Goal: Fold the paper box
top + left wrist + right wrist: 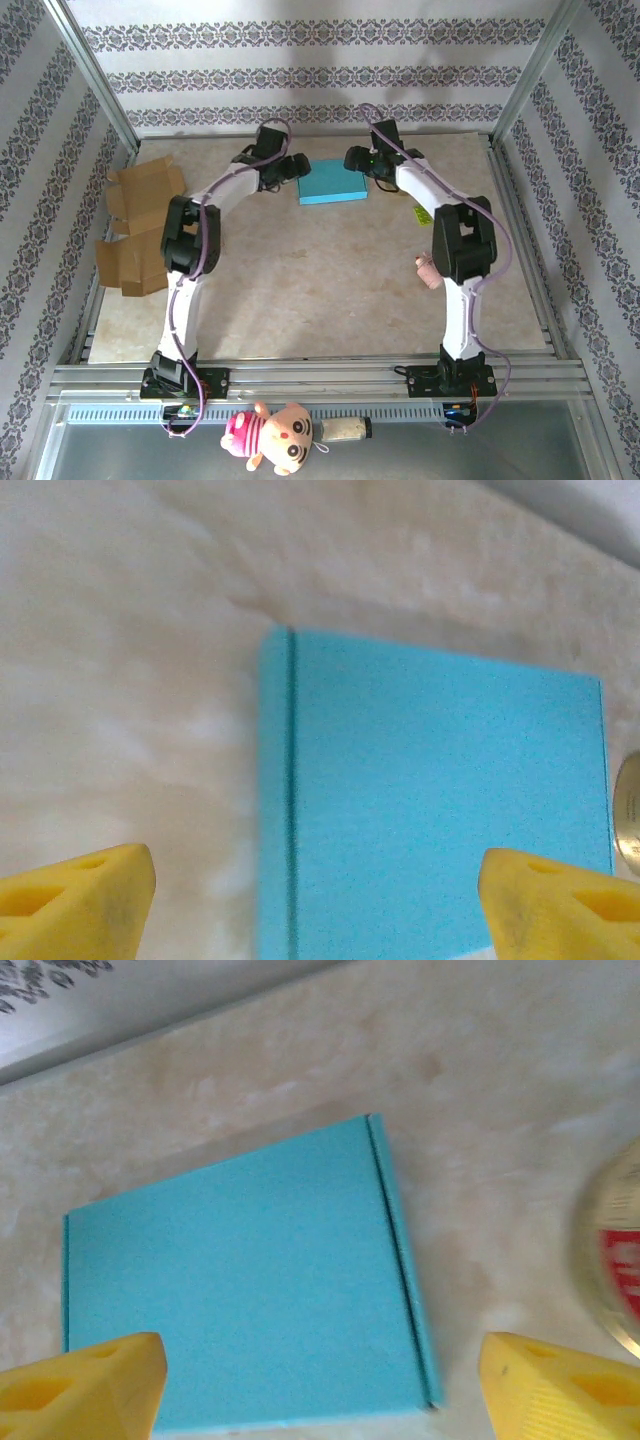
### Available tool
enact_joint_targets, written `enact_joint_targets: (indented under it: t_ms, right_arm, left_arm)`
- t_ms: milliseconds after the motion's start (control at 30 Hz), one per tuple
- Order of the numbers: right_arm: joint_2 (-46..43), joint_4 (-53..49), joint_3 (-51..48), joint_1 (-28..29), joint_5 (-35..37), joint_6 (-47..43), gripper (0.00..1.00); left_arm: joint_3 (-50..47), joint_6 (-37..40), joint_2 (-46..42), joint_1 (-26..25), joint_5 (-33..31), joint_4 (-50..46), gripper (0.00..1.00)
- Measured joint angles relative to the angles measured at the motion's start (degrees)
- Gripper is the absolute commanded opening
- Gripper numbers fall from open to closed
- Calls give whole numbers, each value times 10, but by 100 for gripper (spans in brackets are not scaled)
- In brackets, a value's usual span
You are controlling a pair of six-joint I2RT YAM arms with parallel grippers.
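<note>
Overhead view from behind, 2 wrist views close over box [440,800]

Desk [320,300]: pale marbled top, with striped floral wallpaper [300,70] on three sides.

Left edge: two opened brown cartons. The far carton [145,190] and near carton [130,262] lie close together; cannot tell if they touch. Both hang partly over the desk's edge.

Right side: small pink figure [428,270] lying on the desk, too small to read in detail.

Front, below the aluminium rail [320,375]: pink-and-cream plush toy [272,440] lying on its side, with a beige cylinder [343,430] just beside it.

Right wrist view: round disc [615,1260] on the desk, gold rim, red patch, blurred, cut off by the picture edge. Left wrist view: a similar rim [628,815] at the right margin.
</note>
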Motion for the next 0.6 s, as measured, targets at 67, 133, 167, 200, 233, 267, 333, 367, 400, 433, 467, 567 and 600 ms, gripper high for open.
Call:
enact_joint_targets:
  t_ms: [67, 133, 167, 200, 233, 267, 333, 367, 400, 433, 467, 567, 600]
  right_arm:
    - [-63, -3, -33, -2, 7, -25, 85]
    - [-123, -4, -59, -3, 7, -44, 85]
    - [-153, -5, -71, -4, 5, -53, 86]
    - [-177, -6, -80, -4, 2, -58, 87]
    - [-203, -7, -93, -4, -4, -64, 90]
    - [-225, -11, -105, -4, -10, -70, 91]
    - [-255, -27, -123, -4, -23, -75, 93]
    - [-265, -38, -131, -4, -32, -79, 94]
    - [-270, -49, -136, -4, -42, -82, 94]
    - [-273, -63, -140, -4, -54, -83, 94]
    - [-273, -76, -143, -4, -68, -86, 94]
    - [-274, -112, -151, -4, -99, -89, 95]
    - [-276, -123, -153, -4, -106, -91, 95]
  left_arm:
    - [0, 23, -49, 16, -49, -45, 77]
    - [1, 36, -87, 34, -96, -89, 75]
    - [1, 40, -105, 42, -121, -115, 74]
    - [0, 41, -116, 49, -141, -136, 74]
    - [-4, 43, -127, 57, -161, -157, 73]
    - [-14, 43, -137, 62, -181, -177, 72]
    - [-41, 42, -150, 66, -208, -212, 72]
    - [-56, 41, -151, 66, -218, -228, 71]
    - [-70, 40, -150, 66, -227, -243, 70]
    - [-85, 38, -147, 66, -235, -258, 70]
    - [-97, 36, -142, 66, -241, -273, 69]
    - [-114, 33, -115, 66, -259, -308, 65]
    - [-115, 32, -104, 66, -266, -315, 64]
